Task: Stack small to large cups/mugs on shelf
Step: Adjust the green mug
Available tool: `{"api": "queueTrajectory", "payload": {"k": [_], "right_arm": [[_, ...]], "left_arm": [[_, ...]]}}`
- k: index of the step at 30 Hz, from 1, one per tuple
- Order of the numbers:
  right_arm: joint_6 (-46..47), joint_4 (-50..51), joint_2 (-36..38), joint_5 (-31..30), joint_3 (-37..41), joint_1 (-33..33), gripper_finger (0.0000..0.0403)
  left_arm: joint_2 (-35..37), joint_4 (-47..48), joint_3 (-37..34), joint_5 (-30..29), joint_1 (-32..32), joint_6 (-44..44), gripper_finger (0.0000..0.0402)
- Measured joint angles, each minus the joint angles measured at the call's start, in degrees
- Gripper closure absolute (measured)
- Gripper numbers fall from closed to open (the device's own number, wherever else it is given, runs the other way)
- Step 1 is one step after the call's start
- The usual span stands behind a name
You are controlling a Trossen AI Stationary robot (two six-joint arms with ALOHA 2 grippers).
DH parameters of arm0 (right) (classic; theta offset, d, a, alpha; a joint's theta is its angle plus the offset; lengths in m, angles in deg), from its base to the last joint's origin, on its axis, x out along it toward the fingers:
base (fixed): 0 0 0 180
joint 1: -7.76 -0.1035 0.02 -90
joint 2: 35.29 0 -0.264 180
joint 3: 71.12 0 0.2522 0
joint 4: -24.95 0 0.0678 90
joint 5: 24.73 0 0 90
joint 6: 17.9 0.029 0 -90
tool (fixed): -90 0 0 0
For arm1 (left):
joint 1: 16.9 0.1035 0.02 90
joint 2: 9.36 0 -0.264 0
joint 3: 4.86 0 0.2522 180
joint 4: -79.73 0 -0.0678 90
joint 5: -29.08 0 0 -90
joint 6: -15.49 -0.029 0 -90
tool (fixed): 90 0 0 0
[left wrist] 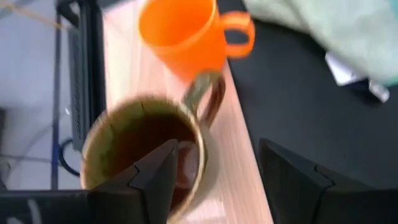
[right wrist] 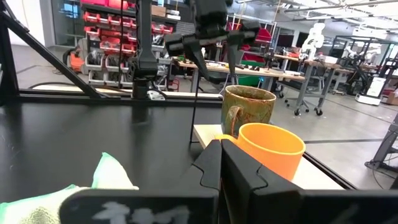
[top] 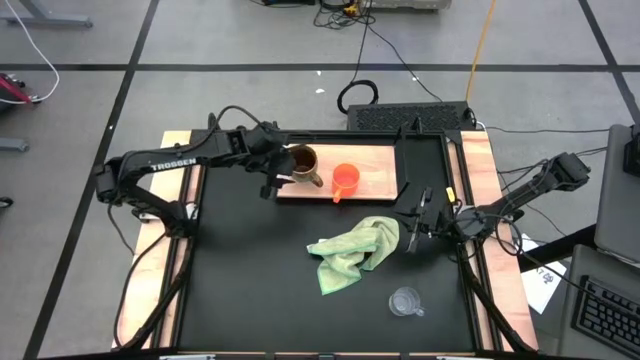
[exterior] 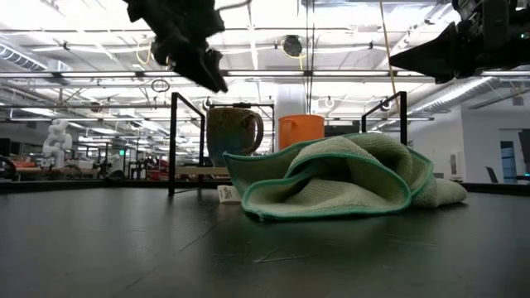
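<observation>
The brown glossy mug (top: 303, 163) and the small orange cup (top: 345, 180) stand upright side by side on the light wooden shelf board (top: 378, 165). The mug is toward the board's left end. The clear glass cup (top: 405, 301) stands on the black tabletop near the front right. My left gripper (top: 274, 180) is open and hovers above the mug (left wrist: 146, 149), clear of it, as the low view (exterior: 199, 60) shows. My right gripper (top: 411, 222) is shut and empty to the right of the board, pointing toward the cups (right wrist: 267, 146).
A crumpled light green cloth (top: 355, 250) lies on the tabletop between the board and the glass cup. Black upright brackets (exterior: 174, 141) stand at the board's ends. The table has raised wooden side rails (top: 180, 250). A keyboard (top: 410, 115) lies beyond the right edge.
</observation>
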Motion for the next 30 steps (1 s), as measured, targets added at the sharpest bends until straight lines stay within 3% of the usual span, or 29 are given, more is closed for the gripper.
{"api": "queueTrajectory", "payload": {"k": [10, 19, 22, 30], "right_arm": [[1.21, -0.36, 0.02, 0.01, 0.00, 0.00, 0.0403], [1.26, -0.36, 0.00, 0.01, 0.00, 0.00, 0.0403], [1.45, -0.36, 0.01, 0.01, 0.00, 0.00, 0.0403], [1.46, -0.36, 0.02, 0.01, 0.00, 0.02, 0.0403]], "left_arm": [[-6.15, -0.16, -0.01, -1.19, 1.12, -2.55, 0.0176], [-7.40, -0.75, -0.01, -3.21, 1.93, -5.26, 0.0184], [-7.42, -0.63, -0.01, -3.23, 2.30, -5.47, 0.0216], [-7.40, -0.45, -0.01, -3.31, 2.63, -5.79, 0.0344]]}}
